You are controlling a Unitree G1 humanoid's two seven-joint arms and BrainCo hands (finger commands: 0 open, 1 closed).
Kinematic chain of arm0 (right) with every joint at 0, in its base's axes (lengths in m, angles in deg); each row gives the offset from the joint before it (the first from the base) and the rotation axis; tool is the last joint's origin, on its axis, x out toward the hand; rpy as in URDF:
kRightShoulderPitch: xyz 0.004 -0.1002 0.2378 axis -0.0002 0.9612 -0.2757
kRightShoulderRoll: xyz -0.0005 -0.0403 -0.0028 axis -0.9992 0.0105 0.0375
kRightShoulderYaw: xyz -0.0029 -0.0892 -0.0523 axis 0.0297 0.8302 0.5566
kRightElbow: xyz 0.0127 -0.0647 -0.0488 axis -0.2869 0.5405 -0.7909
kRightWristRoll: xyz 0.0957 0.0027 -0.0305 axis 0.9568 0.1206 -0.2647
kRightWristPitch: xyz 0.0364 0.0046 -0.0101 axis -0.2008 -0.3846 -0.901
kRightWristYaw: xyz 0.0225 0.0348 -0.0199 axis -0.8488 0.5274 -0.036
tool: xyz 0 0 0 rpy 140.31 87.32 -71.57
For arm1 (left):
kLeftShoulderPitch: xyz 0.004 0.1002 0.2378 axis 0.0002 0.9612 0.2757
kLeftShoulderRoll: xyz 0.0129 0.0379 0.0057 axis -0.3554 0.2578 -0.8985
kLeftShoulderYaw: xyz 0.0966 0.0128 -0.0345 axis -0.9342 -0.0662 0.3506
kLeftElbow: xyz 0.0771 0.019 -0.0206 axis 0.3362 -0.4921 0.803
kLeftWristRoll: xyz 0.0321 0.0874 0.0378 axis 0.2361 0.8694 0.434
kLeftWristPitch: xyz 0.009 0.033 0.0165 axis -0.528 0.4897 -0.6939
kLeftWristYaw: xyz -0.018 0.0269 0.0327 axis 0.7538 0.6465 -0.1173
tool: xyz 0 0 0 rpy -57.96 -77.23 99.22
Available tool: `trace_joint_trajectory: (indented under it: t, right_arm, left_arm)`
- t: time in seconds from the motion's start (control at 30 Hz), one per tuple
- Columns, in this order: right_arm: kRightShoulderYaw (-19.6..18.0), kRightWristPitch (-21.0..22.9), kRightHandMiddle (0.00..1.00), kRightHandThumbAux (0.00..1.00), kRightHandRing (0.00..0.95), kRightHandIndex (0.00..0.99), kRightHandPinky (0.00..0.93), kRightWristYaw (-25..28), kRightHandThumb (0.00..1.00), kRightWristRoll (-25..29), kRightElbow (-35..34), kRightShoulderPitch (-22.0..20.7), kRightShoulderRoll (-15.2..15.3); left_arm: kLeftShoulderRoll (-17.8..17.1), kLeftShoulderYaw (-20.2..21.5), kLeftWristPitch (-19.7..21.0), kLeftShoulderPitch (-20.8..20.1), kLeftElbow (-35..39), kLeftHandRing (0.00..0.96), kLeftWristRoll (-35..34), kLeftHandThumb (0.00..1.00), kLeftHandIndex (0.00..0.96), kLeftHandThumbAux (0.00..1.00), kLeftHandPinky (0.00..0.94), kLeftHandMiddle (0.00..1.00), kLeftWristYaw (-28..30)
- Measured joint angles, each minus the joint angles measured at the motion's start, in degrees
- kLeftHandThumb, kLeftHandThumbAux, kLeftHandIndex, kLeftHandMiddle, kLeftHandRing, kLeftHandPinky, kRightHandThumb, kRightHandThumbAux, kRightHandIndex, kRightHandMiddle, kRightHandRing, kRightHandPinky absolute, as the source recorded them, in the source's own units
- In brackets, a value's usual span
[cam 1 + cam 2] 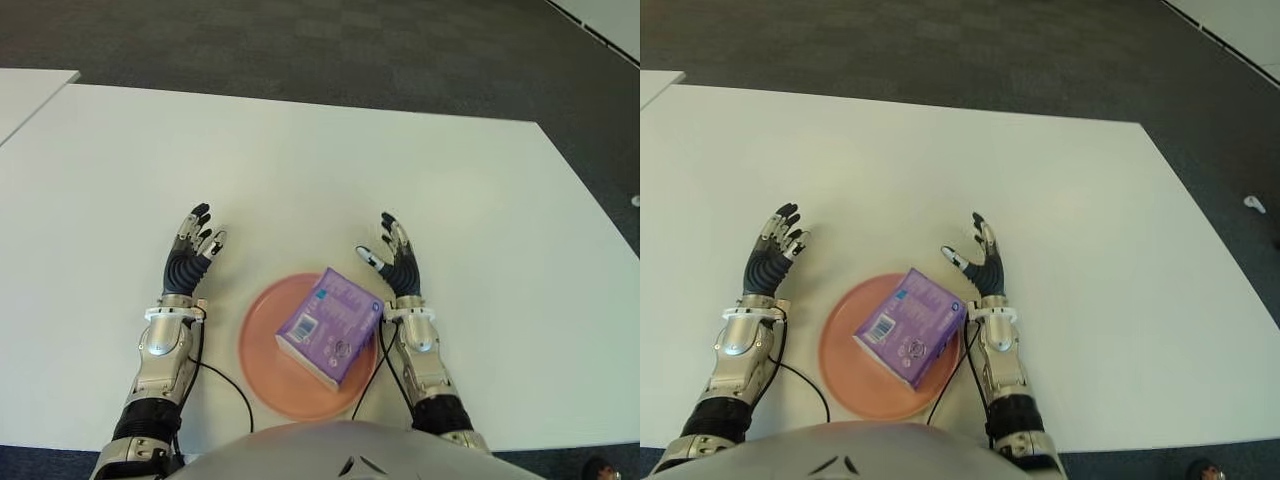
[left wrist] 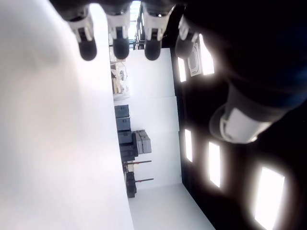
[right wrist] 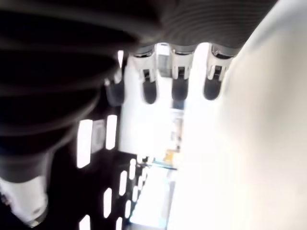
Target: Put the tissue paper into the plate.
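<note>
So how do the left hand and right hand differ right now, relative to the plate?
The left hand shows left of the pink plate, clear of its rim; the right hand shows at the plate's far right edge, closer to the purple tissue pack lying in it. The left hand's fingers tilt right, the right hand's tilt left. Both are open and hold nothing.

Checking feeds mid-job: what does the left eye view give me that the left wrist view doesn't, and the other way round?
Only the left eye view shows the purple tissue paper pack lying in the pink plate, the right hand beside the plate on its right, and the dark floor beyond the table.

Only the left wrist view shows the room: ceiling lights and stacked boxes against a far wall.

Both show the left hand, fingers extended and empty, and the white table.
</note>
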Motion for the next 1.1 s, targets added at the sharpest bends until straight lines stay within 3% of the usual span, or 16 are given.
trace_joint_trajectory:
  t: [0.47,1.1]
  right_arm:
    - [-0.58,-8.35,0.0,0.675,0.0,0.0,0.0,-2.88,0.0,0.8,11.16,-7.94,0.18]
    - [-1.18,-9.76,0.0,0.668,0.0,0.0,0.0,-2.29,0.042,3.06,11.55,-8.01,0.39]
  left_arm:
    - [0.08,-0.09,0.46,0.77,0.12,0.0,0.14,0.0,0.0,0.568,0.0,0.0,0.0]
    - [0.7,-0.09,1.14,2.48,1.52,0.0,1.02,0.0,0.0,0.579,0.0,0.0,0.0]
